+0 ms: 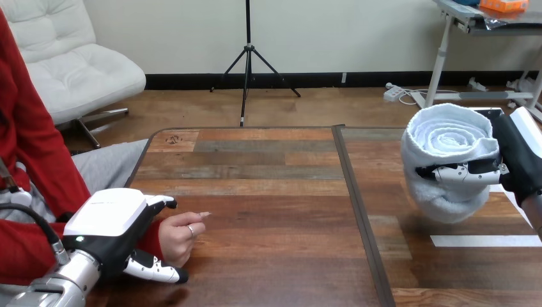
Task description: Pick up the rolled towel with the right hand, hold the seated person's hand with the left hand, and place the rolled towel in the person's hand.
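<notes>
A white rolled towel point(447, 160) hangs above the table's right half, its spiral end facing up. My right hand point(518, 160) is shut on it, with the thumb across its front and the fingers behind it. At the lower left, the person's hand point(182, 233) rests on the wooden table point(275, 192) with its fingers loosely curled. My left hand point(108, 224) lies over the person's wrist, with fingers above it and the thumb below, still open.
A dark seam point(358, 211) runs front to back down the tabletop. A strip of white tape point(486, 240) lies on the table under the towel. The table's far edge point(255, 130) is at mid-height of the view.
</notes>
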Controlling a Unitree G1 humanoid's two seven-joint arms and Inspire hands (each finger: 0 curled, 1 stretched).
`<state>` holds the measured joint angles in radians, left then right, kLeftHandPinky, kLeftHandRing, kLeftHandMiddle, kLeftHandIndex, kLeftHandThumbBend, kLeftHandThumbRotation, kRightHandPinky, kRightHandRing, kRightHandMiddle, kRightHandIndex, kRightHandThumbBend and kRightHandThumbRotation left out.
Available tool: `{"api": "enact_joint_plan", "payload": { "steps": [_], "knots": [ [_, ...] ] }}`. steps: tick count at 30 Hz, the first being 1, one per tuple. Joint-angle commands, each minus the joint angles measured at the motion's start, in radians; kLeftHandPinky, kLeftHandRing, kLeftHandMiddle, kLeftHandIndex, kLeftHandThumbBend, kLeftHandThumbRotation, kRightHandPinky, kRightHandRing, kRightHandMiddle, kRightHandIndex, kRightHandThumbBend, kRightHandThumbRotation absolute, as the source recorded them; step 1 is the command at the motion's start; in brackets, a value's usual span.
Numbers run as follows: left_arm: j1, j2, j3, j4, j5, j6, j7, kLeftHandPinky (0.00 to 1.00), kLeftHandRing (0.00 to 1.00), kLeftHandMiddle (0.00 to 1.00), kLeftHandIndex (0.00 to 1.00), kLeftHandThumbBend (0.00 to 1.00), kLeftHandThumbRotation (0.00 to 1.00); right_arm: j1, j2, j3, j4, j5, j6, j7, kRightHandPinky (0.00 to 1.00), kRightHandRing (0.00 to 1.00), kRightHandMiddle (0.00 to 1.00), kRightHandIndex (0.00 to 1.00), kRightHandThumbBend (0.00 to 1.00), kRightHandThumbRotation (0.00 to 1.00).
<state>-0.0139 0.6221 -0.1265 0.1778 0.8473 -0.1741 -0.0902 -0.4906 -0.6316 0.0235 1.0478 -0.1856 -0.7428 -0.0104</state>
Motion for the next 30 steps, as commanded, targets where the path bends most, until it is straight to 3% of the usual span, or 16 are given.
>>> {"api": "enact_joint_plan", "payload": {
  "steps": [1, 14, 30],
  "knots": [
    [-0.084, 0.032, -0.011, 0.023, 0.006, 0.013, 0.005, 0.81, 0.83, 0.84, 0.82, 1.00, 0.46, -0.037, -0.001, -0.048, -0.043, 0.037, -0.002, 0.000, 0.37, 0.41, 0.44, 0.44, 0.79, 0.00],
    [-0.107, 0.040, -0.036, 0.074, 0.013, 0.026, 0.022, 0.79, 0.81, 0.82, 0.80, 1.00, 0.41, -0.036, -0.008, -0.051, -0.040, 0.033, -0.026, -0.001, 0.35, 0.39, 0.43, 0.44, 0.79, 0.00],
    [-0.111, 0.041, -0.050, 0.088, 0.026, 0.049, 0.028, 0.78, 0.80, 0.80, 0.79, 1.00, 0.33, -0.036, -0.007, -0.061, -0.053, 0.029, -0.012, 0.003, 0.35, 0.40, 0.43, 0.43, 0.80, 0.00]
  ]
}}
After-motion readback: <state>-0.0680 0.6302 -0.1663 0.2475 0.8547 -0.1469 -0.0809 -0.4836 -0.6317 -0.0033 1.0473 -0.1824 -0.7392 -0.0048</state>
